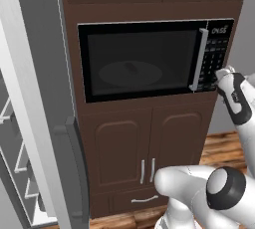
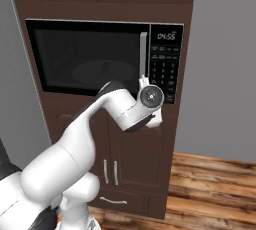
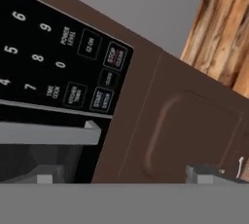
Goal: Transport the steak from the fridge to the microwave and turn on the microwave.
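We see microwave door closed, small dark shape on turntable behind glass, likely steak, though too dim to be sure. Our hand wide open, holding nothing, just in front of keypad's lower edge. In hand view, start button lies above and slightly left of fingertips, close. We judge next move: draw back and down, away from keypad.

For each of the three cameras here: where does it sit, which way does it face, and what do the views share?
Left base view: behind-left, facing the microwave; arm lower right, fridge door at left.
Right base view: behind-right, facing the same microwave; arm from lower left, hand by the keypad.
Hand view: on the hand, rolled sideways, close to the keypad; open fingertips at bottom.
Shared: microwave handle and keypad.
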Robot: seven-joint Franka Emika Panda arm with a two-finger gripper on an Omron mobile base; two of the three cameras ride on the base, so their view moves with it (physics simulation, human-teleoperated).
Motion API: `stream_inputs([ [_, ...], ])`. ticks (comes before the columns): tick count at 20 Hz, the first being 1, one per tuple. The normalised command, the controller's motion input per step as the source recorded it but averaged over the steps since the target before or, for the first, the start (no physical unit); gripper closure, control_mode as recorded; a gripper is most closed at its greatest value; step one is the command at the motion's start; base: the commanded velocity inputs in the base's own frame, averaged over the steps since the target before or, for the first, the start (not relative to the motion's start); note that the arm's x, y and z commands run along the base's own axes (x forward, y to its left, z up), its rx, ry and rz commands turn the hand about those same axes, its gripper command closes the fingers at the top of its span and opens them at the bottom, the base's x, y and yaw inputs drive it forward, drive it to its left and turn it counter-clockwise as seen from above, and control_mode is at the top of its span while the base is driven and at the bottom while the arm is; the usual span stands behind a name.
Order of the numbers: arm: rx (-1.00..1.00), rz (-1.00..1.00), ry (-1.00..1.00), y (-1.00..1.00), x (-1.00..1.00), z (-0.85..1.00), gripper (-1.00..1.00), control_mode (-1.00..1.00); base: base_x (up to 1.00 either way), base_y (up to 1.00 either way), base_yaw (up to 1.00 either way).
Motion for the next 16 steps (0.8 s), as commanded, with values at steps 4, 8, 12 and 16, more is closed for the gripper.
stream_inputs([
  [4,0.23,-0.06,0.0,0.0,0.16,-0.25,-1.0,-1.0,0.0,0.0,0.0],
  [8,0.2,-0.04,0.0,0.0,0.07,-0.25,-1.0,-1.0,0.0,0.0,0.0],
  [12,0.18,-0.03,0.0,0.03,0.03,-0.29,-1.0,-1.0,0.0,0.0,0.0],
  [16,0.15,-0.04,0.0,0.16,0.09,-0.28,-1.0,-1.0,0.0,0.0,0.0],
])
